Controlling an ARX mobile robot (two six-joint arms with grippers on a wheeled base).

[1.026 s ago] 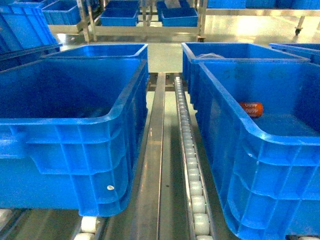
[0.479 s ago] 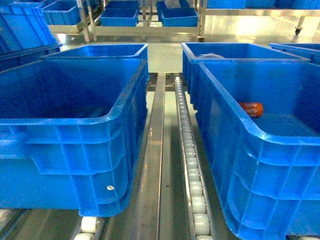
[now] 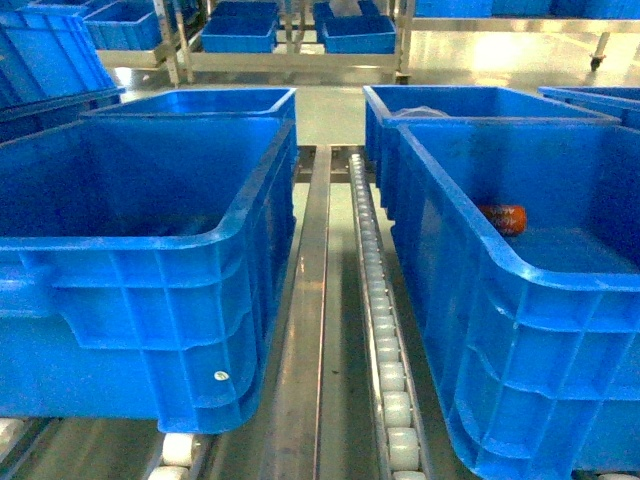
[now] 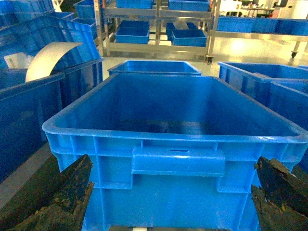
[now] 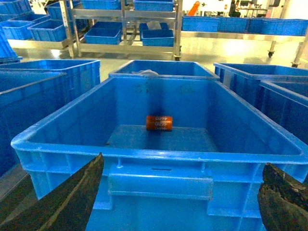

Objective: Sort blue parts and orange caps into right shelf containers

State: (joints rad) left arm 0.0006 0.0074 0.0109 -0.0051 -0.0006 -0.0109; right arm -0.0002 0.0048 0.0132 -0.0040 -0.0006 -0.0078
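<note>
- Two big blue crates sit side by side on a roller track (image 3: pixel 383 330): the left crate (image 3: pixel 150 300) and the right crate (image 3: pixel 520 330), with a metal rail (image 3: pixel 305 330) running between them.
- One orange cap (image 3: pixel 503 218) lies on its side on the floor of the right crate, close to the far wall; pale lettering shows on it.
- In the right wrist view the same cap (image 5: pixel 159 122) rests near the middle of the far end of the crate floor, apart from the side walls.
- The right gripper (image 5: pixel 178 202) hangs just outside the near end wall of that crate, level with its handle bar (image 5: pixel 160 185); its dark fingers (image 5: pixel 72 202) stand wide apart at the frame corners, holding nothing.
- The left gripper (image 4: pixel 173 202) faces the near end wall of the left crate; its worn fingers (image 4: pixel 62 197) are likewise spread wide with nothing between them.
- No part shows on the visible floor of the left crate in the left wrist view.
- More blue crates (image 3: pixel 200 102) stand behind both, and others sit on a metal rack (image 3: pixel 290 40) farther back.
- Neither gripper appears in the head view.
</note>
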